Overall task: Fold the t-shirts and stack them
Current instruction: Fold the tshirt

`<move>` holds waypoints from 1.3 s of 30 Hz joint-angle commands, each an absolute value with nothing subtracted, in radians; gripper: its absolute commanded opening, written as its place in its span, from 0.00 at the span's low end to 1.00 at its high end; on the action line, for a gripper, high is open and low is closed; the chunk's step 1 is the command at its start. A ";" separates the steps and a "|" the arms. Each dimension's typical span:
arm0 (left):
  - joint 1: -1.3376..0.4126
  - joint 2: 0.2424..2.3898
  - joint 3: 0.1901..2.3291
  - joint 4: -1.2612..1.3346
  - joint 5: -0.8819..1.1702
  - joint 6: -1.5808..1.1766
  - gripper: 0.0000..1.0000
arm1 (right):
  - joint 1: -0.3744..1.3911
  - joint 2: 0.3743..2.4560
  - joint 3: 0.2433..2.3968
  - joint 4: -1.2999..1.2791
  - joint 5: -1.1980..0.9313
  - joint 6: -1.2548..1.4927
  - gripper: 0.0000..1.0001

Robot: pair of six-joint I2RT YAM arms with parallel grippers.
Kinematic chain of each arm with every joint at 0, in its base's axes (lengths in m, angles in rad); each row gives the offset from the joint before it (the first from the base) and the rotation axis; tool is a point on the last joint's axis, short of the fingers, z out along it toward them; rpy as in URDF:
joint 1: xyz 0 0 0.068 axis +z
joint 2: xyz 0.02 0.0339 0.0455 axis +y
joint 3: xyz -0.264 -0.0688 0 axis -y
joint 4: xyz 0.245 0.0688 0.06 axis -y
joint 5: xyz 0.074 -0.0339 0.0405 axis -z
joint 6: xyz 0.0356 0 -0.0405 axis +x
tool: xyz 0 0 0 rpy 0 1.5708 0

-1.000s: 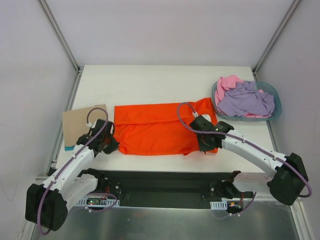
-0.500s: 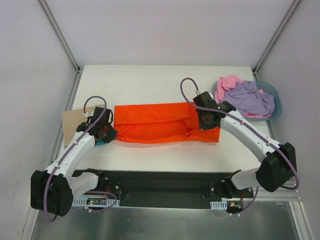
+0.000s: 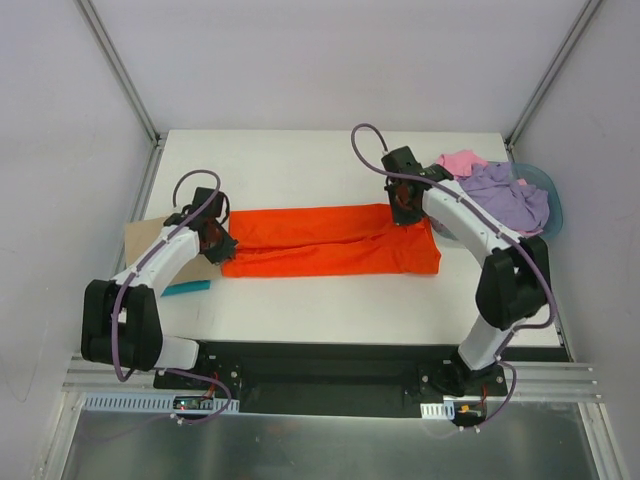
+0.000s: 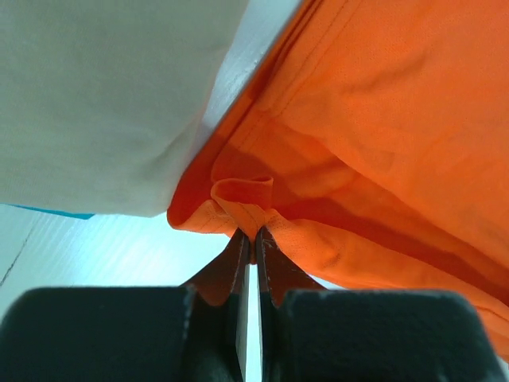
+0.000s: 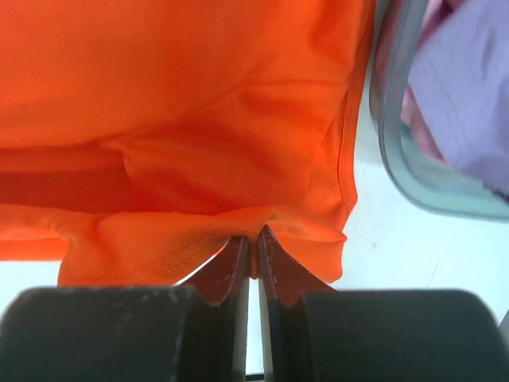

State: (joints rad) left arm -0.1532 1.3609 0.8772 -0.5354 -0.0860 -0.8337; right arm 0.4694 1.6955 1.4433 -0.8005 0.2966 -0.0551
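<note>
Orange shirt [image 3: 330,252]: long folded band, left of the basin [image 3: 549,186].
Left gripper [image 4: 250,235]: pinching its end farthest from the basin.
Right gripper [image 5: 254,235]: pinching its hem beside the basin.
Lilac shirt [image 3: 500,195], pink shirt [image 3: 458,162]: heaped in the basin.
Risk: uneven pulling could slip a thin pinch, skewing the fold.
</note>
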 commanded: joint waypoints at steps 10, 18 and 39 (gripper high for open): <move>-0.114 1.482 1.015 -0.534 -0.052 -0.755 0.48 | 0.393 2.002 1.796 -0.831 0.202 -0.224 0.51; -0.124 1.365 1.046 -0.520 0.052 -0.706 0.99 | 0.399 1.820 1.646 -0.793 0.082 -0.166 0.99; -0.245 1.692 1.097 -0.371 0.210 -0.683 0.99 | 0.376 1.955 1.426 -0.529 -0.268 0.279 0.97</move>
State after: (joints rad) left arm -0.2230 1.6939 1.1267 -0.4042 0.1871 -0.6838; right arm 0.4084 1.8793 1.3205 -0.5728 -0.2394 0.1947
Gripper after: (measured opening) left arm 0.992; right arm 0.971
